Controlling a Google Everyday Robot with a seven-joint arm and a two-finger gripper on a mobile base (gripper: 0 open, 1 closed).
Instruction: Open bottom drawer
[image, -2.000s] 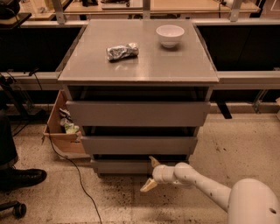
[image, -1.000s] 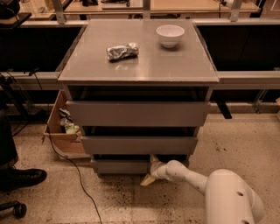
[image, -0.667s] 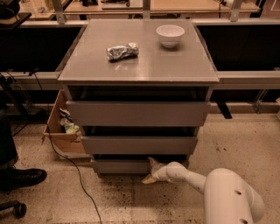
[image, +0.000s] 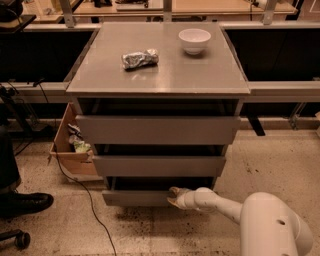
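Note:
The grey cabinet (image: 158, 75) has three handleless drawers. The bottom drawer (image: 134, 198) has the slimmest front and sits lowest, drawn out a little toward me, with a dark gap above it. My gripper (image: 172, 196) is at the right part of that front, at its top edge, shut on the panel. The white forearm (image: 220, 204) runs from it to the lower right. The middle drawer (image: 159, 166) and the top drawer (image: 158, 130) also stand slightly out.
A white bowl (image: 194, 40) and a crumpled foil packet (image: 139, 59) lie on the cabinet top. A cardboard box (image: 70, 150) stands left of the cabinet, with a cable (image: 82, 192) on the floor. A person's black shoe (image: 25, 202) is at lower left. Benches run behind.
The spread fingers have closed onto the bottom drawer's front edge. The drawer front has come out slightly toward me. The arm has drawn in closer to the cabinet.

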